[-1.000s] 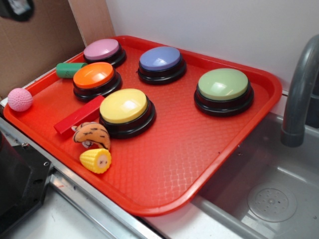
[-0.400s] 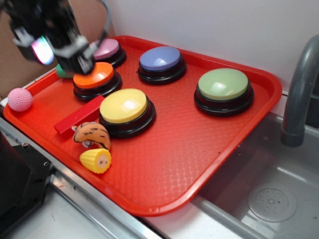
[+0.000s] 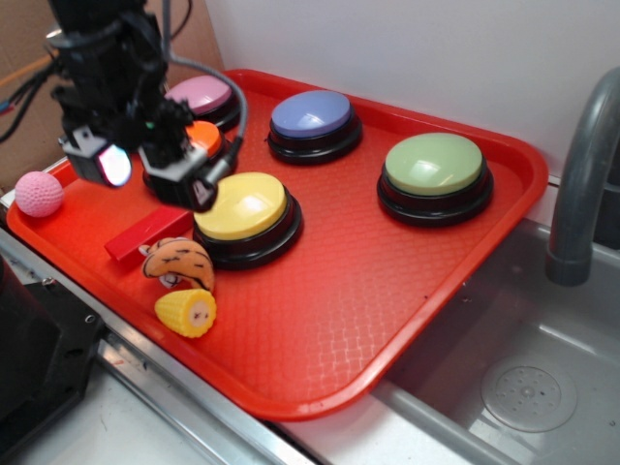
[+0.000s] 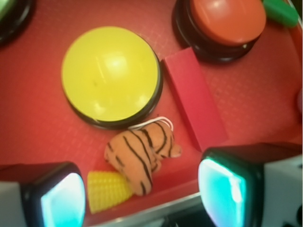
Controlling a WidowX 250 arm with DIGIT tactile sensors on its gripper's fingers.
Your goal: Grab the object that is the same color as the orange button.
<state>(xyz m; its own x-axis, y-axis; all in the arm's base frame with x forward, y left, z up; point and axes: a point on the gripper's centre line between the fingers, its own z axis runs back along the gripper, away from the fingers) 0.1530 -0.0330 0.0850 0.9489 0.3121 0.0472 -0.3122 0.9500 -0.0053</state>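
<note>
the tiger toy (image 4: 141,156) is the thing to grab, because it is orange like the orange button (image 4: 227,18). it lies flat on the red tray (image 3: 407,281), touching the near side of the yellow button (image 4: 110,72), with the yellow corn toy (image 4: 108,190) right against it on the side away from the button. the red block (image 4: 194,97) lies just beside the yellow button too, on the orange-button side of the tiger toy. the gripper (image 4: 142,194) hangs in the air above this spot, and its jaws are wide apart with nothing in them. in the wrist view the tiger toy sits between the two fingers (image 4: 61,198), a bit toward the yellow button. to do this well, i think the gripper should slide a little toward the yellow button so the toy is right in the middle, then go straight down and close softly. the toy looks squishy, so it should be easy to pinch. the tricky part is the corn toy, which could get pinched too. the tray has a bumpy surface and a raised rim. past the yellow button stand a pink button (image 3: 201,97), a blue button (image 3: 312,116) and a green button (image 3: 434,167). a pink ball (image 3: 39,193) rests at the tray's edge, and a grey sink (image 3: 528,378) with a tap (image 3: 581,184) is beyond the green button.
</note>
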